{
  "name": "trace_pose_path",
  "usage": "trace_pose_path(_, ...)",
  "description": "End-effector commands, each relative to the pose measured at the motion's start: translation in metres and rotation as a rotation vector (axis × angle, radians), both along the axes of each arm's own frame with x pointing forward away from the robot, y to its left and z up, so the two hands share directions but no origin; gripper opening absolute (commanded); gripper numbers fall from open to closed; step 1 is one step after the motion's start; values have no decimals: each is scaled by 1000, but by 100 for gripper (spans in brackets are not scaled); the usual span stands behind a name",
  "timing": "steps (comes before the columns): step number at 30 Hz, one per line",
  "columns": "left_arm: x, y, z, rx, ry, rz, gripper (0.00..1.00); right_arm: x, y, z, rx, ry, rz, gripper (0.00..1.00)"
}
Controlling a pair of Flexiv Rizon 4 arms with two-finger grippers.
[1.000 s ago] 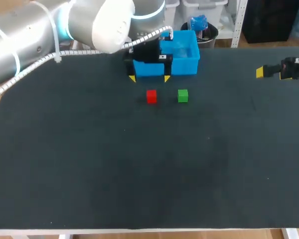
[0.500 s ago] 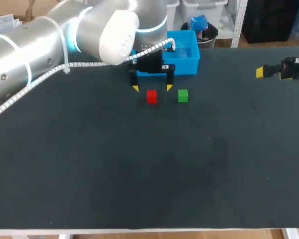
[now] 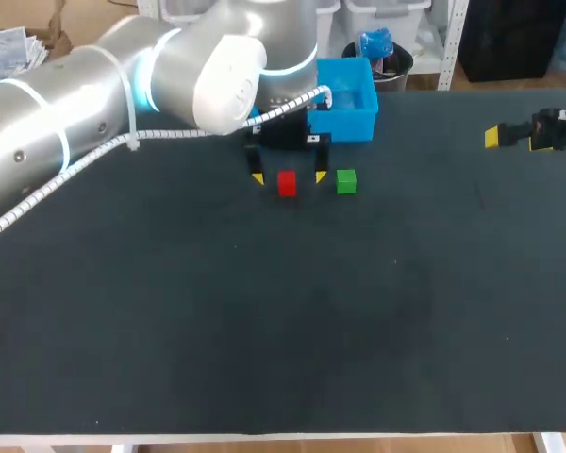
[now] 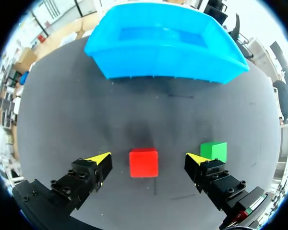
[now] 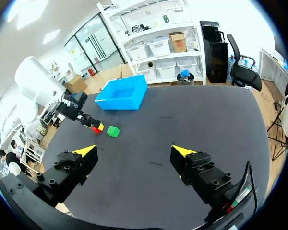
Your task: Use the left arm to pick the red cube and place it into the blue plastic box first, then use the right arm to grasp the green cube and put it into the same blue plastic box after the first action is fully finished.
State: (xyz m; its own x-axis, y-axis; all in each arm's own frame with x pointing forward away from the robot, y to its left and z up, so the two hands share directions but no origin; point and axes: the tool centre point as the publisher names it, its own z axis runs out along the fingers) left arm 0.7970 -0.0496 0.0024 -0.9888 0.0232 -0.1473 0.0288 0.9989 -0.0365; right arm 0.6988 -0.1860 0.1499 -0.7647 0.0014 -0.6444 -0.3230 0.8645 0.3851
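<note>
The red cube [image 3: 287, 183] [image 4: 144, 163] lies on the dark table, and my left gripper [image 3: 288, 176] [image 4: 150, 158] is open with one yellow tip on each side of it, apart from its faces. Just to the right sits the green cube [image 3: 346, 181] [image 4: 214, 151] [image 5: 113, 131], outside the left fingers. The blue plastic box [image 3: 351, 102] [image 4: 165, 43] [image 5: 123, 94] stands behind both cubes, partly hidden by the left arm in the head view. My right gripper [image 3: 495, 138] [image 5: 137, 152] hangs open and empty at the far right, well away from the cubes.
The dark table mat [image 3: 283, 311] spreads wide in front of the cubes down to the near edge. My left arm [image 3: 123, 85] crosses the back left of the table.
My left gripper has come forward and down from in front of the blue box until its tips flank the red cube. The right arm and both cubes have not moved.
</note>
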Motion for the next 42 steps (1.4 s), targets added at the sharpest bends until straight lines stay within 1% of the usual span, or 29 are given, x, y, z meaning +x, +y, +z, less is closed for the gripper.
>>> trace_pose_path(1, -1, 3, -3, -1, 2, 7, 100, 0, 1, 0, -3, 1, -2, 100)
trace_pose_path(18, -3, 10, -14, 15, 29, 21, 100, 0, 1, 0, -3, 1, -2, 100)
trace_pose_path(19, -3, 9, -14, 15, 29, 22, 93, 0, 1, 0, -3, 1, -2, 100)
trace_pose_path(20, -3, 8, -15, 14, 29, 20, 46, 0, 1, 0, -3, 1, -2, 100)
trace_pose_path(21, -3, 7, -15, 14, 29, 20, 14, 0, 1, 0, -3, 1, -2, 100)
trace_pose_path(22, -2, 7, -17, 9, 23, 15, 0, 0, 1, 0, -3, 1, -2, 100)
trace_pose_path(29, -1, 4, -20, 17, 33, 2, 0, 0, 1, 0, -3, 1, -2, 100)
trace_pose_path(35, 1, 2, -14, 33, 36, -27, 0, 0, 1, 0, -3, 1, -2, 100)
trace_pose_path(40, 0, 3, -2, 47, 32, -38, 0, 0, 1, 0, -3, 1, -2, 100)
trace_pose_path(42, 0, 5, 7, 51, 24, -40, 0, 0, 1, 0, -3, 1, -2, 100)
